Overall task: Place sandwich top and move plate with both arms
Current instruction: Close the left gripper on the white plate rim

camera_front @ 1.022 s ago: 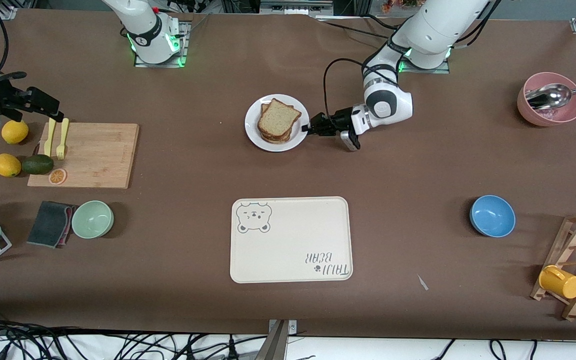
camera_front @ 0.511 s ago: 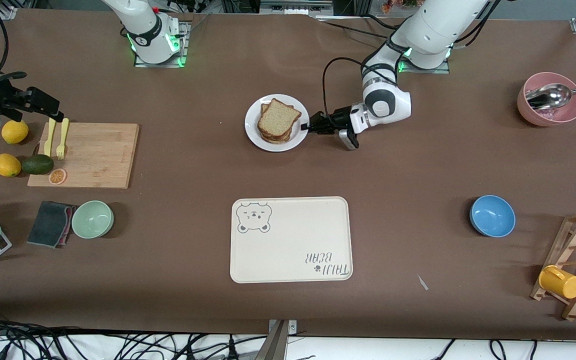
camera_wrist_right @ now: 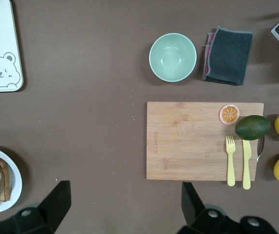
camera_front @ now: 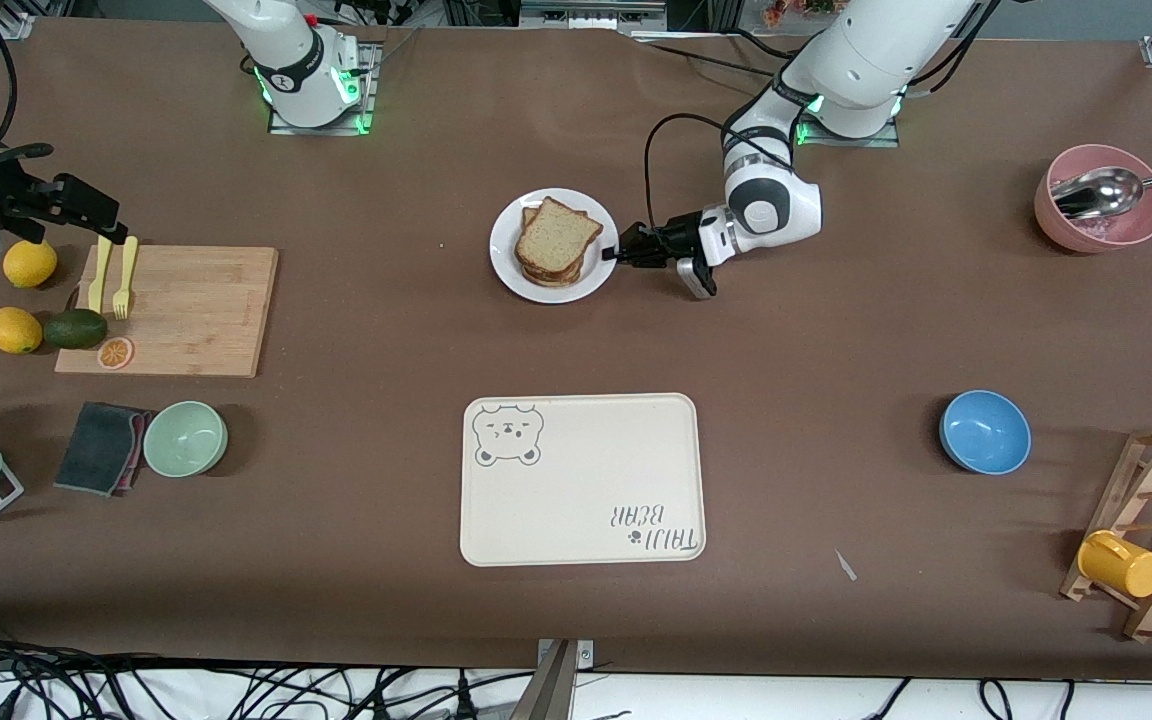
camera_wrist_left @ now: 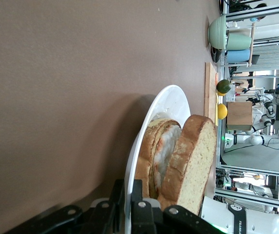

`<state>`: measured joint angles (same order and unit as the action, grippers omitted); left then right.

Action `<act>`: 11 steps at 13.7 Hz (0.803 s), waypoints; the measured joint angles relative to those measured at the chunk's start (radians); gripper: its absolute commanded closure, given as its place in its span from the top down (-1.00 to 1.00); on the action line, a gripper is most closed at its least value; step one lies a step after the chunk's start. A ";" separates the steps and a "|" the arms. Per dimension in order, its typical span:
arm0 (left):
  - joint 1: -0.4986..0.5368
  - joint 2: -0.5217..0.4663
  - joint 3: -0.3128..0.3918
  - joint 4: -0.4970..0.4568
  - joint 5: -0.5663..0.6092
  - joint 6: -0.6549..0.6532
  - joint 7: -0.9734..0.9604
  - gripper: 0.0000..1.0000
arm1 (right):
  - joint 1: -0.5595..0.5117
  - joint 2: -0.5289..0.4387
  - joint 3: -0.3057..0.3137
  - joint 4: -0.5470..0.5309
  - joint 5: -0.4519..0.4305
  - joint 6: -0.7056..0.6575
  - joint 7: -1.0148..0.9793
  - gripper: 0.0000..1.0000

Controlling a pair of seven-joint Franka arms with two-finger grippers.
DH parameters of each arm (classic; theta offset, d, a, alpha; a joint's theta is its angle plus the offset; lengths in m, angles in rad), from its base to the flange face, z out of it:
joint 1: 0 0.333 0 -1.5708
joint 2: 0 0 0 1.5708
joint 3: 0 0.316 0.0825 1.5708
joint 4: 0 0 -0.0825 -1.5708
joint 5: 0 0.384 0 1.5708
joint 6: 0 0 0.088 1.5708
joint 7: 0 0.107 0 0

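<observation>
The sandwich top (camera_front: 558, 237), a speckled brown bread slice, lies on a stack of slices on the white plate (camera_front: 511, 268). The plate stands mid-table, farther from the front camera than the tray. My left gripper (camera_front: 620, 255) is low at the plate's edge on the left arm's side. It is shut on the plate's rim. In the left wrist view the thin white rim of the plate (camera_wrist_left: 171, 100) runs between the black fingers (camera_wrist_left: 140, 195), with the sandwich top (camera_wrist_left: 197, 161) just past them. My right gripper (camera_wrist_right: 124, 195) waits open high above the table, holding nothing.
A cream bear-printed tray (camera_front: 582, 480) lies nearer the front camera than the plate. A wooden cutting board (camera_front: 171, 310) with fork and knife, lemons, an avocado, a green bowl (camera_front: 185, 438) and a cloth are toward the right arm's end. A blue bowl (camera_front: 985, 431), pink bowl (camera_front: 1099, 212) and mug rack are toward the left arm's end.
The left gripper's fingers have closed onto the plate's rim and the hand has edged slightly toward the plate. The right arm has not moved.
</observation>
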<state>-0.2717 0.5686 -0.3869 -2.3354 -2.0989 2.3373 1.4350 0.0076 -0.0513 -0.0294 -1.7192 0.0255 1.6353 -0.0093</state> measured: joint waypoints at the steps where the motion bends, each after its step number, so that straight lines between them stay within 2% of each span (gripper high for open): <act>1: 0.000 0.000 -0.001 0.000 0.000 0.000 0.000 -0.83 | 0.000 0.000 0.000 0.000 0.000 0.000 0.000 1.00; 11: 0.000 0.000 -0.009 0.000 -0.006 0.003 0.004 -0.99 | 0.000 0.000 0.000 0.000 0.000 0.000 0.000 1.00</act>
<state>-0.2716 0.5687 -0.3960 -2.3353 -2.1049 2.3404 1.4389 0.0076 -0.0513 -0.0295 -1.7192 0.0255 1.6350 -0.0093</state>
